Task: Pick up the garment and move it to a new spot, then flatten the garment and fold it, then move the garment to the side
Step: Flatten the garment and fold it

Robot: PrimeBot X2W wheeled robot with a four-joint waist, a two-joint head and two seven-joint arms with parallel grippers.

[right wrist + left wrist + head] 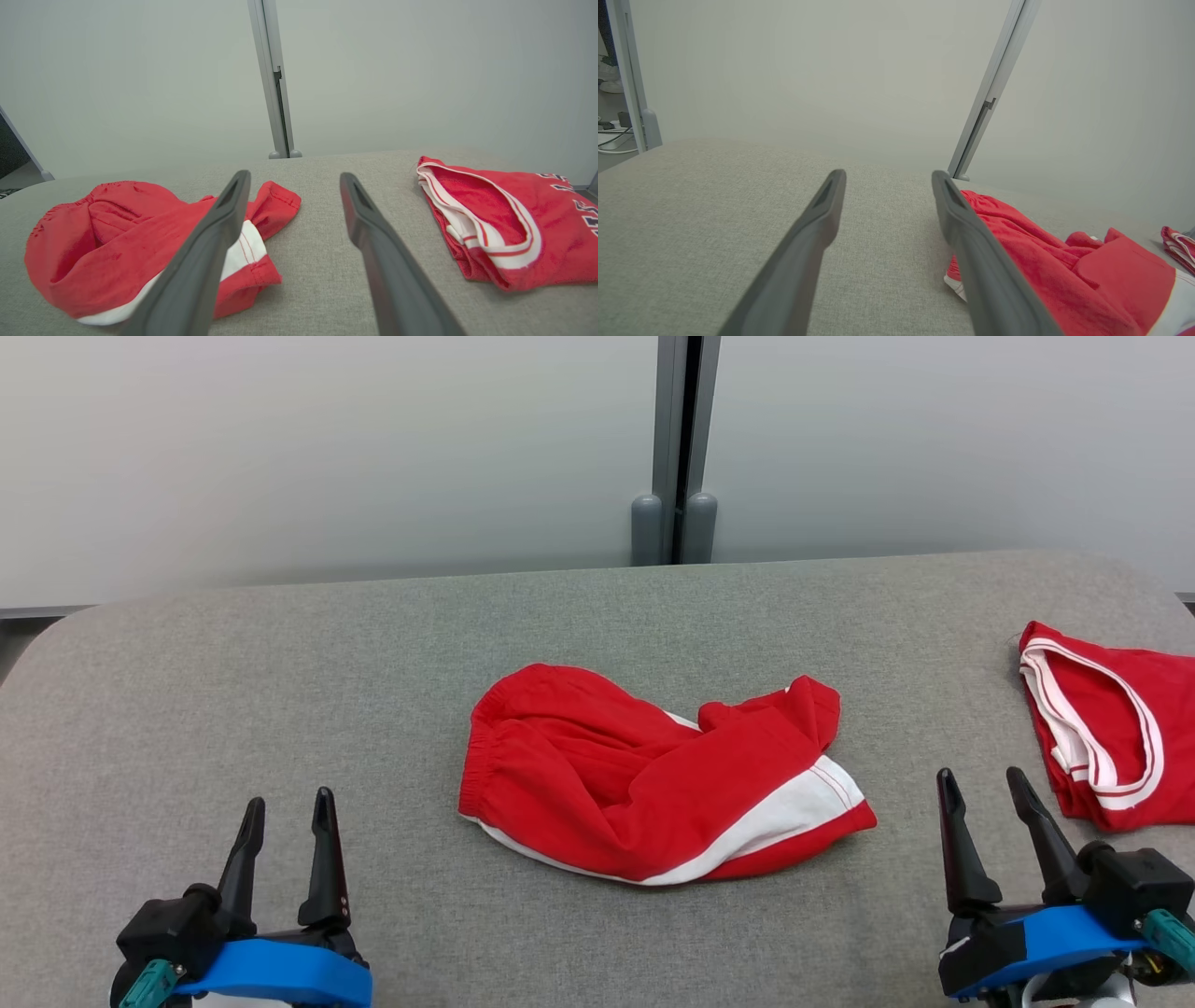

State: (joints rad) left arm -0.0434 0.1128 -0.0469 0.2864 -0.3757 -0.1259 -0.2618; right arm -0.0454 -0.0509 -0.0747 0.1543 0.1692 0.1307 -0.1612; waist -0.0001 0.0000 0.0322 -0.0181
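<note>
Across my head view runs the grey fabric-topped table (280, 691), with pale wall panels behind it and a grey post (674, 448) between them. At mid-table lie the red shorts (607, 775), crumpled, with the elastic waistband toward my left and a white side stripe along the near right edge. A folded red jersey (1120, 728) with white trim sits at the table's right edge, well apart from the shorts.

My left claw (289, 800) hangs over bare fabric at the near left, fingers spread wide and holding nothing. My right claw (980, 775) hangs at the near right, just beside the jersey's near corner, also spread wide and holding nothing. The shorts lie between the two claws, touching neither.
</note>
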